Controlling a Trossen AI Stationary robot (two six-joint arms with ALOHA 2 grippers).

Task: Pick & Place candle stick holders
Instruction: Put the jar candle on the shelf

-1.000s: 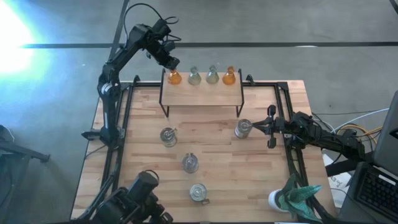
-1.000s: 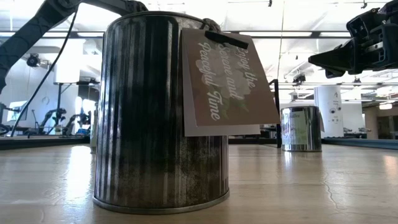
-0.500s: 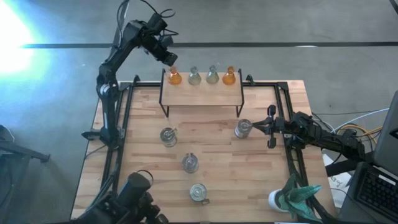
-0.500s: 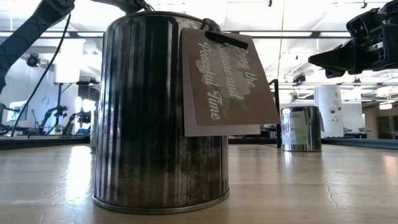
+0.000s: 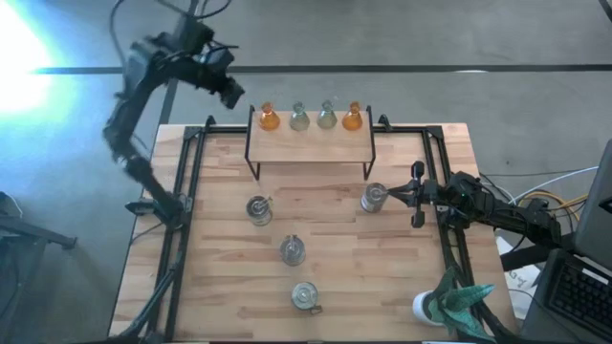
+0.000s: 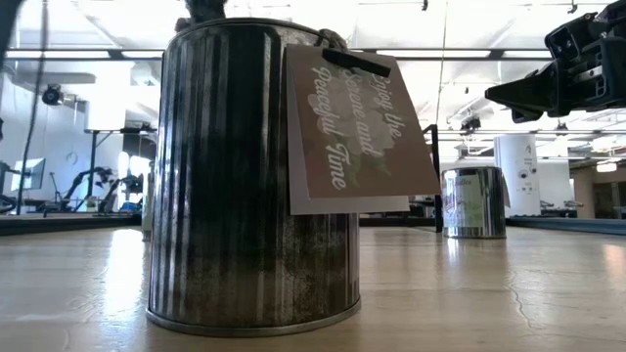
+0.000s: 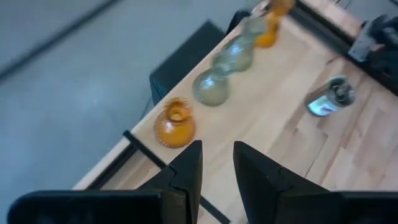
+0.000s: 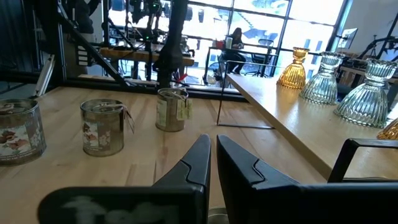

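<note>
Currently, left hand (image 5: 230, 93): raised beyond the worktop's (image 5: 220, 268) far left corner, fingers slightly parted, empty.
Right hand (image 5: 413, 194): near a silvery jar (image 5: 373, 198), nearly closed, empty.
Bulb holders (image 5: 311, 117): four along the shelf (image 5: 311, 143).
Other jars (image 5: 292, 250): mid-worktop.

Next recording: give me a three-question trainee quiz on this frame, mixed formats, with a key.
1. True or false: the shelf holds four bulb holders in the order amber, green, green, amber.
2. How many jar holders stand on the table below the shelf?
3. Which gripper is next to a jar holder? A) left gripper B) right gripper C) neither

Key
1. True.
2. Four.
3. B; the left one is off the table's far left corner, holding nothing.
</note>
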